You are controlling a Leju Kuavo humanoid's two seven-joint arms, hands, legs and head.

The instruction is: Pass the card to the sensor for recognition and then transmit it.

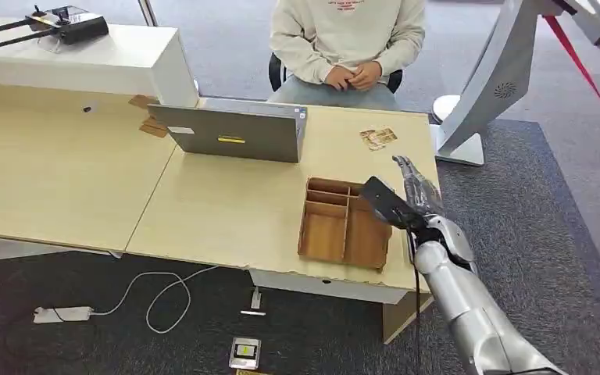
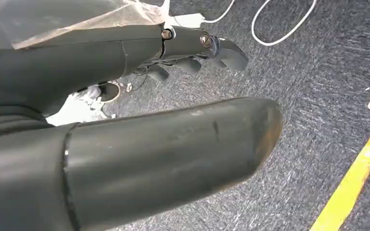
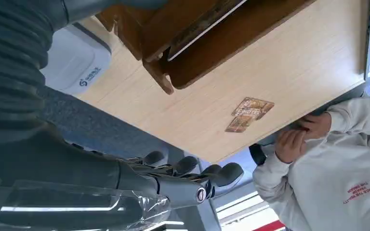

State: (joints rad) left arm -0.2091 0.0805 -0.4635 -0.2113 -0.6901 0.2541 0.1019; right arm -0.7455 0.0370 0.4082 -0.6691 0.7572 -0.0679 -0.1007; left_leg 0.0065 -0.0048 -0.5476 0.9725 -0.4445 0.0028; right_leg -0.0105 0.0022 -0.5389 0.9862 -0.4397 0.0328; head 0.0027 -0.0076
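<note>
Up top, the head view has the right hand [image 1: 418,191] hovering empty, fingers spread, over the table [image 1: 226,211] edge beside the wooden tray [image 1: 342,226], while the cards [image 1: 378,138] lie flat near the far edge in front of the seated person [image 1: 348,39]. Only the right wrist view catches a thin flat piece leaning inside the tray [image 3: 192,48]. Down low, the left hand [image 2: 192,48] hangs over carpet [image 2: 318,86], fingers extended, holding nothing.
</note>
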